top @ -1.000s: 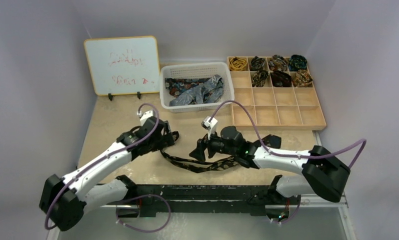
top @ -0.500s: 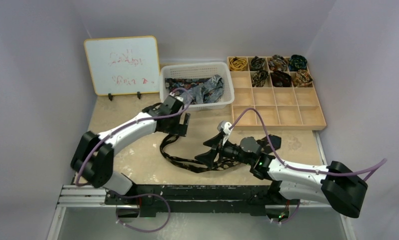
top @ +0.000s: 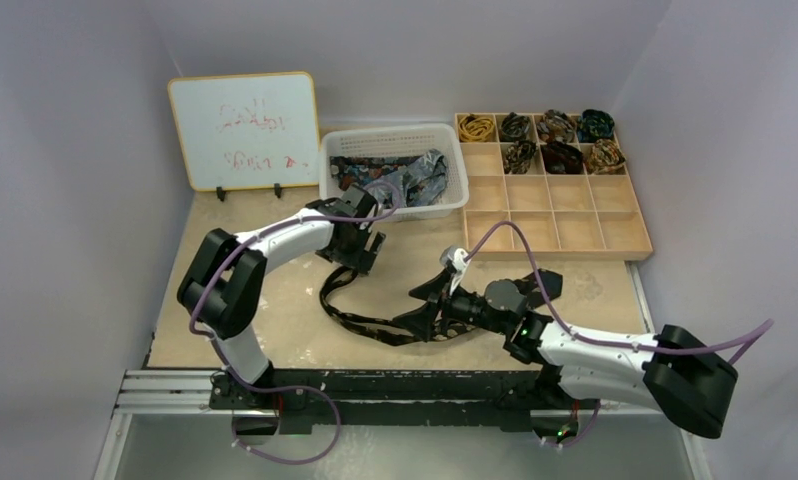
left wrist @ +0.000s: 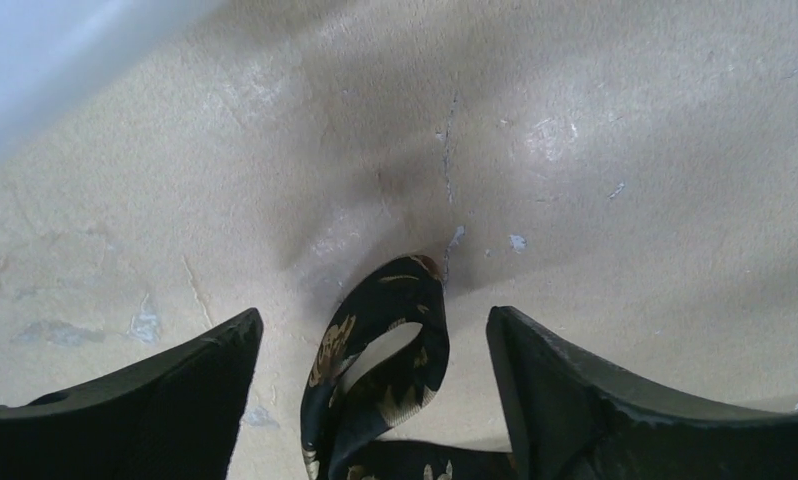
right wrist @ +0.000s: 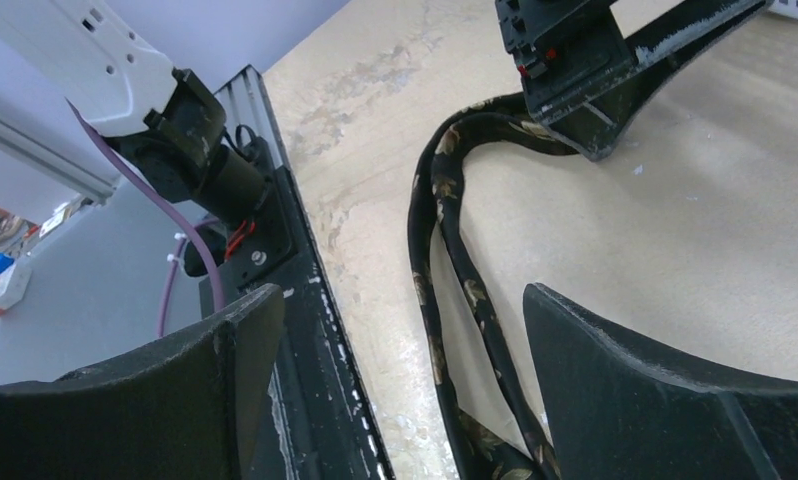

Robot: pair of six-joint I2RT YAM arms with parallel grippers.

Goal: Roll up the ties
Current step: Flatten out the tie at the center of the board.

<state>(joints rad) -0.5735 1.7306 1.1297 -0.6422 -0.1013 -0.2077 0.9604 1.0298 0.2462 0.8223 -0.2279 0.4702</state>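
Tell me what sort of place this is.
Likely a robot lab workcell: left arm and right arm bolted at the edge of a table, a handwritten whiteboard, a tray of rolled ties.

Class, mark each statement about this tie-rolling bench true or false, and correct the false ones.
1. Seven rolled ties sit in the wooden tray. True.
2. The left pincer is shut on the loose tie. False: it is open around the tie's folded end.
3. The white basket holds unrolled ties. True.
4. The right pincer is shut. False: it is open over the loose tie.
5. The loose tie lies in the tray. False: it lies on the table.
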